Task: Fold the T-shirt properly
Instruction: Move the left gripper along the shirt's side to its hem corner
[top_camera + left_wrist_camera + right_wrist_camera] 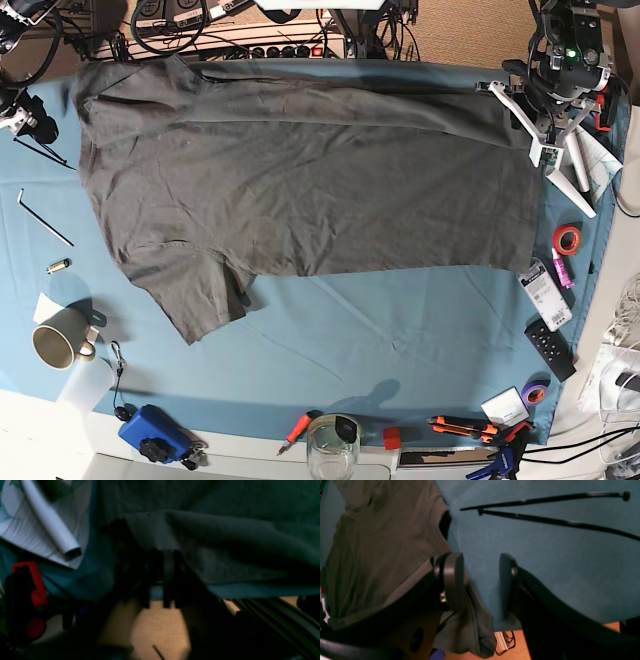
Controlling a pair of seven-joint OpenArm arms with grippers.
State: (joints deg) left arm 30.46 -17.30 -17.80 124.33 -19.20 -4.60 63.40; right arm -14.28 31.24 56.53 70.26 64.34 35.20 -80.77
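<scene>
Two grippers: left gripper point(165, 580) pinched on T-shirt point(300, 170) edge at surface rim; right gripper point(481, 580) spread, nothing gripped, over blue tablecloth point(545, 555).

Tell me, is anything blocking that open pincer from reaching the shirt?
Nothing visible. The right pincer stands open right beside the T-shirt, with only bare blue tablecloth between its fingers.

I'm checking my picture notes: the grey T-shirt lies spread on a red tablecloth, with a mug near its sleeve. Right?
Not quite. The tablecloth is light blue, not red, as the base view shows. The grey T-shirt does lie spread on it, with the mug near its sleeve.
</scene>
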